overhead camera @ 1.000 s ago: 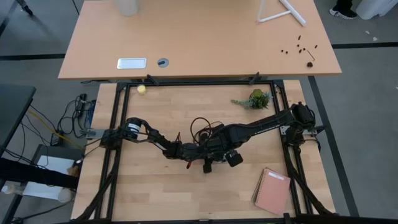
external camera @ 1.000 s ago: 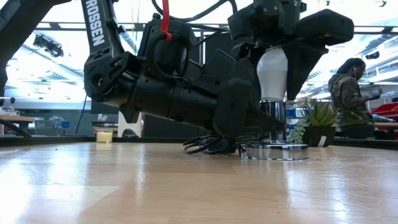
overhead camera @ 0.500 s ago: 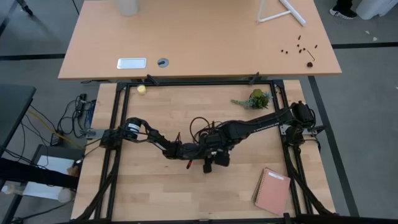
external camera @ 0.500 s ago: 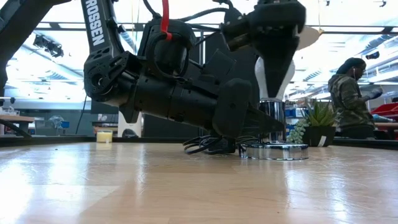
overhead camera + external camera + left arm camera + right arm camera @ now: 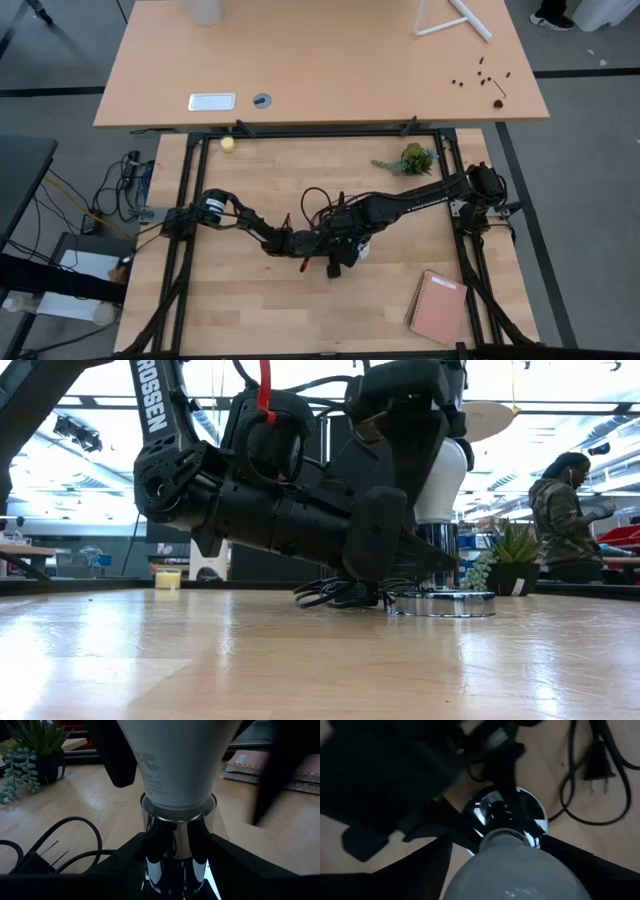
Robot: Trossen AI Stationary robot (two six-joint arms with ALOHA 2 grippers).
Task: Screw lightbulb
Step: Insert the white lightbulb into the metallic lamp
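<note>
The white lightbulb [image 5: 443,475] stands upright with its base in the chrome socket stem [image 5: 437,555], which rises from the round silver disc [image 5: 445,603] on the table. My left gripper [image 5: 176,865] lies low over the table, shut on the stem. My right gripper [image 5: 515,880] comes down from above, open around the bulb [image 5: 515,862]. Both grippers meet at the table's middle [image 5: 340,248]. The bulb's screw base is hidden inside the stem [image 5: 175,832]. My left gripper pinches the chrome stem's lower part [image 5: 172,857] between its two fingers. The fingers come level, from the table's left side, and lie across the upright stem. The disc rests flat on the table. My right gripper has the bulb's wide white body [image 5: 150,765] between its two open fingers, one on each side. The fingers [image 5: 117,762] point down from above. The bulb stands upright, its narrow end in the stem's mouth [image 5: 177,805].
The black cord [image 5: 75,837] coils on the table behind the socket. A small potted plant [image 5: 412,158] stands at the far right, a pink notebook [image 5: 438,305] lies near right, a yellowish ball [image 5: 228,143] sits far left. A person [image 5: 565,510] stands beyond the table.
My right gripper has turned about its upright axis over the socket, open around the bulb; its wrist has swung round toward the table's left edge. The bulb has stayed upright in the stem. My left gripper has kept still on the stem.
</note>
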